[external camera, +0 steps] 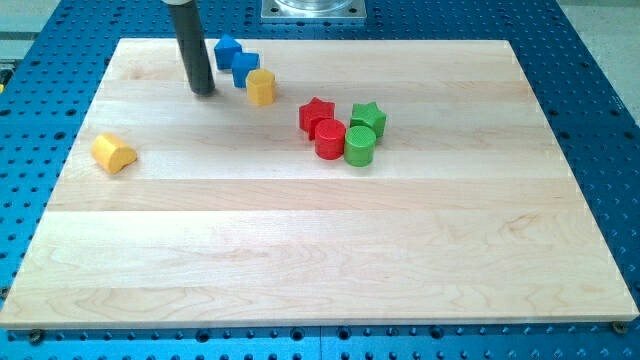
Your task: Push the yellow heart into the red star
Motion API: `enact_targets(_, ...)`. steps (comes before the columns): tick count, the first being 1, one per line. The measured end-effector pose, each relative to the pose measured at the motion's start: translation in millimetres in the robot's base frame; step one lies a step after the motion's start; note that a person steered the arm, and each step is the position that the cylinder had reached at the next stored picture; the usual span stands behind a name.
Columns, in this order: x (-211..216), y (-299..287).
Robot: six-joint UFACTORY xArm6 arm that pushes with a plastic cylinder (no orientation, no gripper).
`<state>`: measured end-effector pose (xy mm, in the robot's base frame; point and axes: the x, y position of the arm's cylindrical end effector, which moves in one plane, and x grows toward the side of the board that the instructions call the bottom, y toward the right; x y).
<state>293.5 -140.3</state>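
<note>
A pale wooden counter point(320, 250) fills most of the view, lying on a blue perforated base point(590, 60) that frames it on every side, with a grey metal mount point(314, 9) at the view's top edge. The dark rod point(192, 45) comes down from the view's top left, and my tip point(203, 92) rests on the wood there, just to the view's left of two blue blocks point(238, 60) that touch one another, their shapes hard to make out. The arm carries no hand, so there is nothing to be released or clenched; the rod is bare. A yellow cylinder-like block point(261, 87) sits against the lower blue block, to the view's right of my tip and apart from it. Right of the counter's centre, four blocks huddle in a tight cluster: the red star point(317, 115) at its left, a red cylinder point(330, 138) touching it below, a green cylinder point(360, 145) beside that, and a green star point(368, 118) behind. The yellow heart point(113, 152) lies alone near the counter's left edge, well apart from the red star and below and left of my tip.
</note>
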Motion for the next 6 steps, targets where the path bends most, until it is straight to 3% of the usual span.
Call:
enact_targets(1,0,73)
enact_targets(2,46,107)
enact_targets(3,45,51)
enact_targets(4,119,-6)
enact_targets(5,223,-100)
enact_targets(6,194,-161)
